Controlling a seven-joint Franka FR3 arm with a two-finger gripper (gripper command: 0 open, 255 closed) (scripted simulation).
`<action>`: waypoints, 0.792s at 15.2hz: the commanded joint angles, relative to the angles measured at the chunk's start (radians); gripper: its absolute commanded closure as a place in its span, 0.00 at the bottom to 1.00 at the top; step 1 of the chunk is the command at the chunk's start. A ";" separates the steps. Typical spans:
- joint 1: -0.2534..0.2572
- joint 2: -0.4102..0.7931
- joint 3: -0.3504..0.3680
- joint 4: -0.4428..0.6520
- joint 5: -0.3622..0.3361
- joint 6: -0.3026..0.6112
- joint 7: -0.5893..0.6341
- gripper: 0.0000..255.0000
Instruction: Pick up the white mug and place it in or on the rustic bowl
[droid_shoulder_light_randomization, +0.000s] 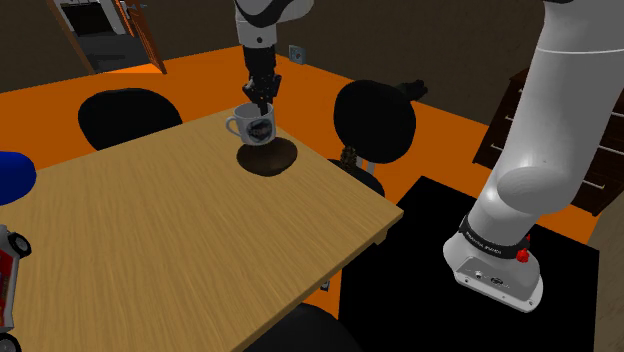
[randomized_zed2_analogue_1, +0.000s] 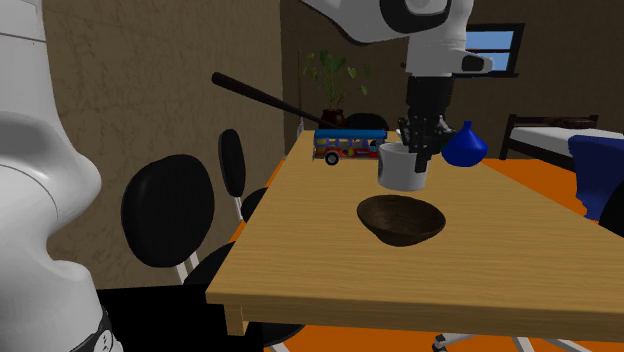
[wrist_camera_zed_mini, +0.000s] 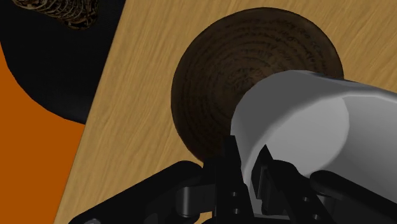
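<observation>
currently the fingers (droid_shoulder_light_randomization: 262, 103) are clamped on the wall of the white mug (droid_shoulder_light_randomization: 252, 125) at its rim, one inside and one outside as far as the wrist view lets me judge. the mug hangs clear of the tabletop (droid_shoulder_light_randomization: 200, 240), just above the dark brown bowl (droid_shoulder_light_randomization: 268, 158), not touching it. the second exterior view agrees: mug (randomized_zed2_analogue_1: 403, 166) in the air, bowl (randomized_zed2_analogue_1: 401, 220) below it near the tabletop's edge.

step in hand looks like the carry-over and lowering into the bowl. in the wrist view the mug (wrist_camera_zed_mini: 299, 121) covers one side of the bowl (wrist_camera_zed_mini: 216, 83), and much of the bowl's hollow shows off to the side, so i'd guess the mug is off centre. to do it well: slide sideways until the base is over the hollow, then go straight down slowly and keep the grip firm until the base rests. the bowl is shallow with a curved floor, so an off-centre drop could tip the mug or land it on the rim. open only once it sits, then lift straight up so the inner finger doesn't drag the wall.

mug is upright, mouth up, long axis roughly vertical. its handle points toward the shoulder view's left, and the dark print on its side faces that camera.
</observation>
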 joint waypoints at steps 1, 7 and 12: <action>0.001 0.006 0.000 -0.021 -0.001 0.027 0.001 1.00; 0.001 0.024 -0.001 -0.079 -0.005 0.103 0.001 1.00; 0.002 0.033 -0.001 -0.100 -0.007 0.132 0.001 1.00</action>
